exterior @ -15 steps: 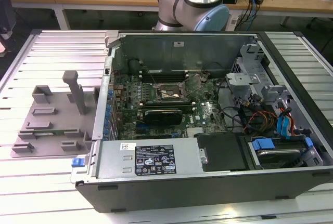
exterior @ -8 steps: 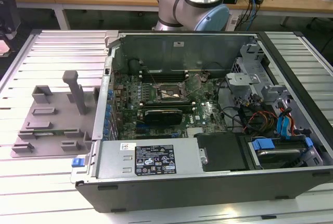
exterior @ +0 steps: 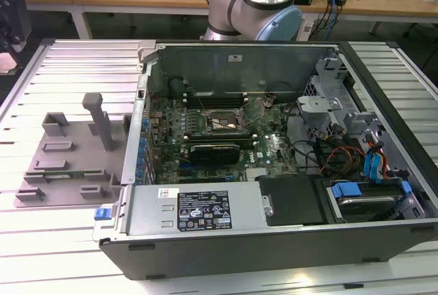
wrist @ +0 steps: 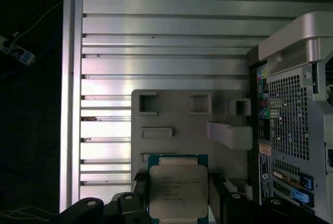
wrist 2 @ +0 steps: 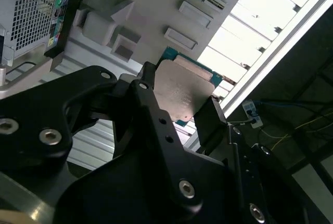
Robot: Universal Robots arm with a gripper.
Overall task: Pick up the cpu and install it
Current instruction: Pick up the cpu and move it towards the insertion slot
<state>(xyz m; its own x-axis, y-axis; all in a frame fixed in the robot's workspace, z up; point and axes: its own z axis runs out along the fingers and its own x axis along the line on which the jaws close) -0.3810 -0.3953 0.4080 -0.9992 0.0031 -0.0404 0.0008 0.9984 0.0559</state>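
The cpu is a flat square chip with a silver metal top and a green rim. In both wrist views it sits between the two black fingers of my gripper, one finger pressed against each side, so the gripper is shut on it. The chip hangs above the grey fixture tray, near the tray's edge. The exterior view shows the motherboard socket, a black-framed square inside the open computer case.
The grey tray with raised blocks and a post lies on the slatted metal table, on the exterior view's left of the case. The case's perforated rear panel stands beside the tray. Cables and drive cages crowd the case's right.
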